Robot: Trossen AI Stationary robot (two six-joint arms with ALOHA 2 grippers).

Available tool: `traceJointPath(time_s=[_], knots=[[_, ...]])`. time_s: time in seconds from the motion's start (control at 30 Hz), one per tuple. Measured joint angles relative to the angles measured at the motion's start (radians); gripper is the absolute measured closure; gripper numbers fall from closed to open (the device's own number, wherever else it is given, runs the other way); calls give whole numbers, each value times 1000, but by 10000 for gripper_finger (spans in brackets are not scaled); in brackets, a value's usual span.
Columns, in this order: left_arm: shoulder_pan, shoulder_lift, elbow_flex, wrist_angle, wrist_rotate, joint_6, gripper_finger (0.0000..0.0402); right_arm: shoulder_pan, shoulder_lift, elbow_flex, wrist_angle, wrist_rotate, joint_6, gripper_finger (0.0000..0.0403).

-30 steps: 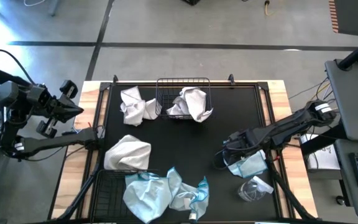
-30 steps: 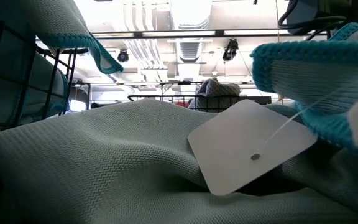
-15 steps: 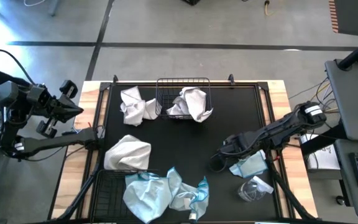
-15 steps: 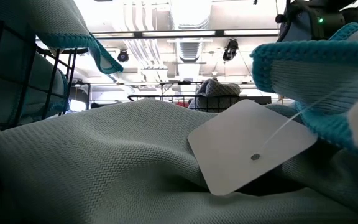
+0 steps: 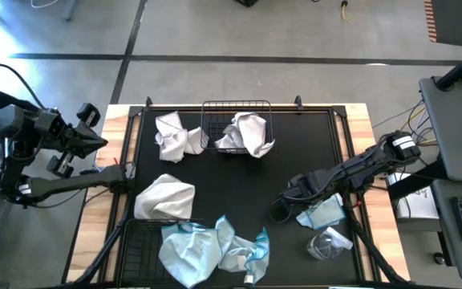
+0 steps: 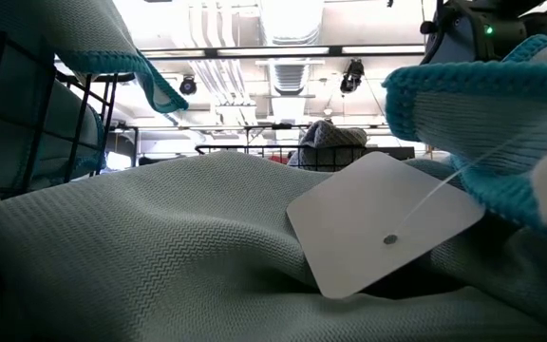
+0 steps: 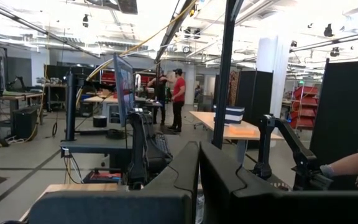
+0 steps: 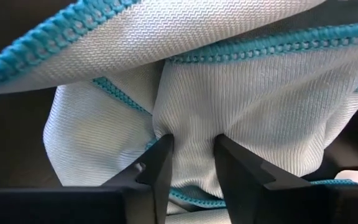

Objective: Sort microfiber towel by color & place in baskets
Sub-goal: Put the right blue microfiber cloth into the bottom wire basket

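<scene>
1. Your right tool point(image 5: 293, 202) is down on the mat at the near right of the counter point(image 5: 359, 120), its fingers point(image 8: 160, 163) pinched on a fold of a light blue towel point(image 5: 321, 213). The cloth bulges between them, so you have it gripped, though it does not look lifted off the mat yet.
2. Your left tool point(image 5: 83, 132) waits off the far left edge of the counter, fingers closed on nothing.
3. Done so far, by the look of it: one white towel point(image 5: 247, 132) sits in the far basket point(image 5: 235, 105), and a heap of blue towels point(image 5: 207, 249) lies in and over the near basket point(image 5: 139, 241) at the near left.
4. Left to do: a white towel point(image 5: 175, 135) just left of the far basket, another white towel point(image 5: 165, 197) at the left, and the blue one you hold.
5. I judge the sort a little under halfway. A clear wrapper point(image 5: 327, 243) lies near right; leave it.
</scene>
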Motion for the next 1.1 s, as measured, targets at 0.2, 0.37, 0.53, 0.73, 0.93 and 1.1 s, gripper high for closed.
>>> traceJointPath(time_s=[0.2,0.37,0.53,0.73,0.93,1.1], knots=[[0,0,0,0,0,0,402,0,0,0,13,1,0,350],[0,0,0,0,0,0,402,0,-4,0,18,1,0,385],[0,0,0,0,0,0,402,0,-15,-2,21,1,19,392],[0,0,0,0,0,1,402,0,-45,22,41,26,26,393],[0,0,0,0,0,1,402,0,-96,103,40,109,-2,393],[0,0,0,0,0,1,402,0,-141,203,35,207,-48,393]])
